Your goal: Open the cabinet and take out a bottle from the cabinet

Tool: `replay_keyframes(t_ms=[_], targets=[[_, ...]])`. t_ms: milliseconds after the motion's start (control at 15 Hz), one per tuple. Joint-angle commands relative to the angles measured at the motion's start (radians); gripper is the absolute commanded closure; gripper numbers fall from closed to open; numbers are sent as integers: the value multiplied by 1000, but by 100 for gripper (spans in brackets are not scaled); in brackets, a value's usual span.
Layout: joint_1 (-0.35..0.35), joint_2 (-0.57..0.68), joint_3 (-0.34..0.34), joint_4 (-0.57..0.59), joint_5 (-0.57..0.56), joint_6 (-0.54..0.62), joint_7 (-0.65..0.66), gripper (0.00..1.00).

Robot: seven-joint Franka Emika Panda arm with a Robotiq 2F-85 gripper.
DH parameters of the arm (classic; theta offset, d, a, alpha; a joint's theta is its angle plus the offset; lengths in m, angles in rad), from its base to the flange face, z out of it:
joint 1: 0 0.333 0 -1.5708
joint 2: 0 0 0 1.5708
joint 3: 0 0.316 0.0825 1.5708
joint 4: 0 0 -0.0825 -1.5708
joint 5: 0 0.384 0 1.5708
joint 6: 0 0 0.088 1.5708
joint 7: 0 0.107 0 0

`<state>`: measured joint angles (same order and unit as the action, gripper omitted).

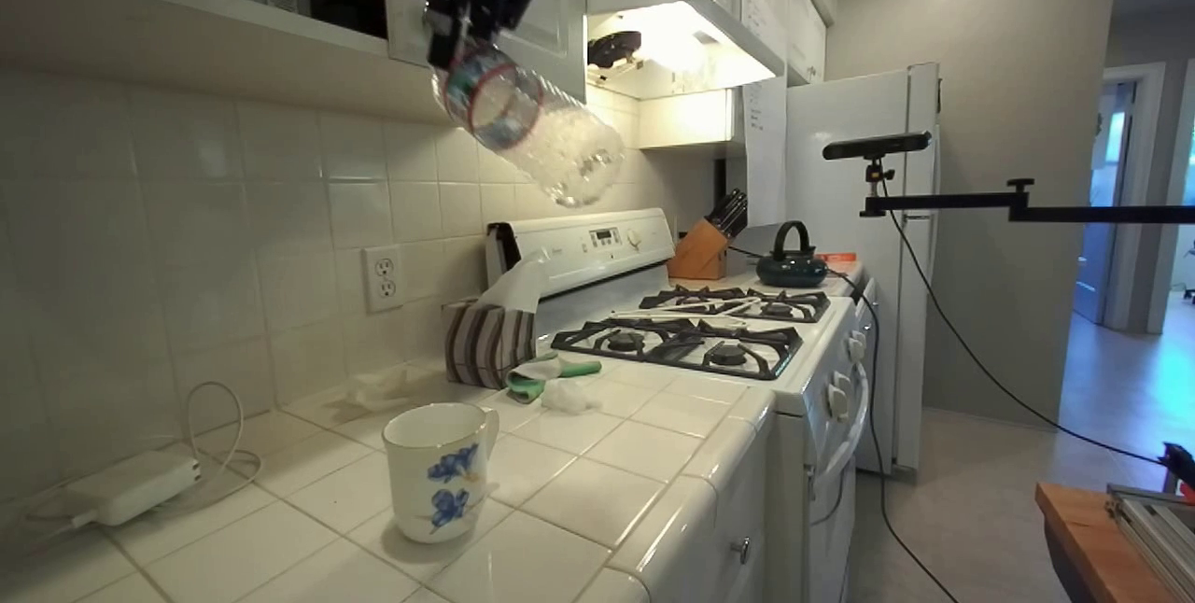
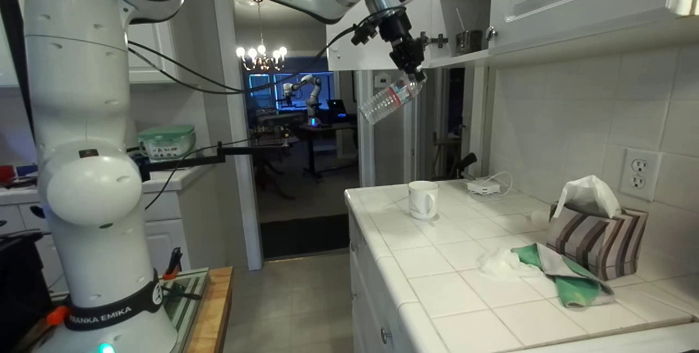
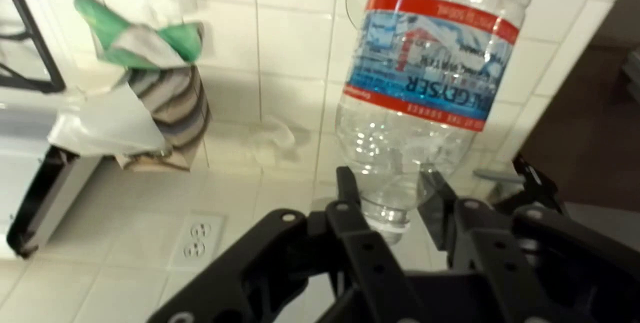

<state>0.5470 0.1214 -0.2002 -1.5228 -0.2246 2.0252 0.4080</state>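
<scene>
In an exterior view, my part-closed gripper point(image 2: 419, 75) holds the bottle point(image 2: 391, 100) by its neck end, tilted toward eight o'clock; mug point(image 2: 422, 200) at six; cabinet point(image 2: 469, 14) open.

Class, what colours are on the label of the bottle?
The label is mostly blue and white between two red bands; it shows best in the wrist view.

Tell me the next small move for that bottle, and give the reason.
I'd probably lower the bottle a little toward the counter, steering clear of the mug. The gripper holds it near the neck, tilted in the air outside the open cabinet, and the mug stands on that counter.
</scene>
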Motion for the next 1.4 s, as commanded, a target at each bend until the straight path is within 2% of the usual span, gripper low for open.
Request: replay_keyframes(t_ms=[0, 67, 200, 533, 667, 867, 1000, 1133, 1200, 1333], targets=[[-145, -104, 129, -247, -36, -47, 102, 90], [-182, -116, 151, -302, -49, -59, 136, 90], [-246, -138, 177, -414, -158, -37, 219, 90], [-414, -234, 169, -673, -500, 92, 402, 90], [-489, -285, 152, -723, -644, 113, 437, 90], [-558, -322, 164, -702, -796, 84, 525, 90], [-572, -347, 187, -684, -833, 49, 619, 90], [-558, -369, 199, -670, -722, 32, 682, 90], [-574, -335, 184, -667, -765, 62, 615, 65], [-568, -354, 202, -667, -748, 47, 657, 65]])
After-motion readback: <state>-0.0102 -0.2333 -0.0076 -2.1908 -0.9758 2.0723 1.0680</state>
